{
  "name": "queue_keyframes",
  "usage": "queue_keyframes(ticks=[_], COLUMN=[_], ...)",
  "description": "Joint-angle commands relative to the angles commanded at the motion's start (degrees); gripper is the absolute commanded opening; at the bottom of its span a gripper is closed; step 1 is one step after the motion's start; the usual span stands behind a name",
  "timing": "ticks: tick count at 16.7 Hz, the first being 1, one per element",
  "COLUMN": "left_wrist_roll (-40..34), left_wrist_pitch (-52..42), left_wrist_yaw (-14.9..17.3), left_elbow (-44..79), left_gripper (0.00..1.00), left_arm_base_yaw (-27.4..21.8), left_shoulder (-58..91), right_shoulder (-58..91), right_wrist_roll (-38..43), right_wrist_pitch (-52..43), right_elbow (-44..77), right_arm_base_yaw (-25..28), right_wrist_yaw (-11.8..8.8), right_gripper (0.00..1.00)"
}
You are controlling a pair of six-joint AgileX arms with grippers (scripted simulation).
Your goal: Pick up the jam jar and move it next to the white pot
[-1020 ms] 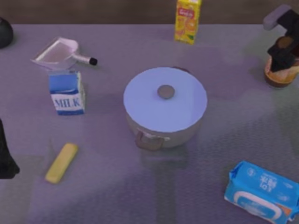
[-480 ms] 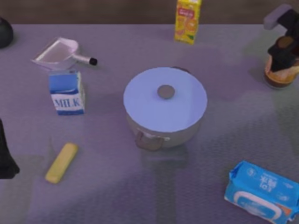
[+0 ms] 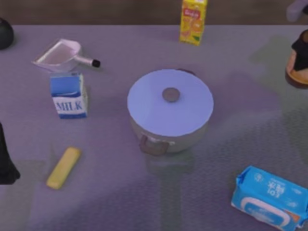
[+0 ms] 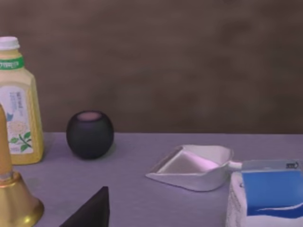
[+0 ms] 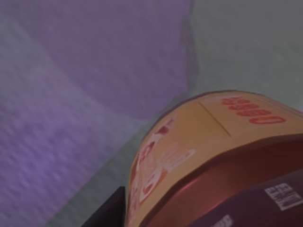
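The jam jar (image 3: 297, 77), with its orange-tan label and dark lid, is at the far right edge of the top view. My right gripper (image 3: 301, 54) is over it and shut on it. In the right wrist view the jar (image 5: 213, 156) fills the near part, with one dark finger (image 5: 109, 213) pressed against its label. The white pot (image 3: 154, 108), with a flat pale lid and a grey knob, stands mid-table, well to the jar's left. My left gripper (image 3: 6, 166) is parked at the left edge, and one fingertip (image 4: 92, 213) shows well off to one side.
A yellow juice carton (image 3: 193, 21) stands at the back. The milk carton (image 3: 70, 95), a white scoop (image 3: 60, 55) and a yellow bar (image 3: 63, 167) are on the left. A blue wipes pack (image 3: 269, 197) lies front right. A dark ball (image 4: 90, 134), yellow bottle (image 4: 16, 109) and bell (image 4: 12, 198) are far left.
My right gripper has carried the jam jar up and toward the right edge of the top view. The left arm has not moved.
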Motion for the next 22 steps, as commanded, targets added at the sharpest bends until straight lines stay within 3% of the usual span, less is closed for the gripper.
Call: queue_keyframes(ticks=[5, 13, 17, 22], left_wrist_roll=[0.0, 0.0, 0.0, 0.0], left_wrist_pitch=[0.0, 0.0, 0.0, 0.0], left_wrist_yaw=[0.0, 0.0, 0.0, 0.0], left_elbow=[0.0, 0.0, 0.0, 0.0], left_gripper=[1.00, 1.00, 1.00, 1.00], left_arm_base_yaw=[0.0, 0.0, 0.0, 0.0], left_shoulder=[0.0, 0.0, 0.0, 0.0], right_shoulder=[-11.3, -11.8, -12.3, -14.3], right_wrist_roll=[-0.1, 1.9, 12.5, 35.8], right_wrist_pitch=[1.0, 1.3, 4.0, 9.9], right_elbow=[-12.4, -13.7, -17.0, -22.9], right_arm_base_yaw=[0.1, 0.5, 4.2, 11.0], right_wrist_yaw=[-0.1, 0.3, 2.6, 6.9], right_gripper=[0.00, 0.00, 0.00, 0.00])
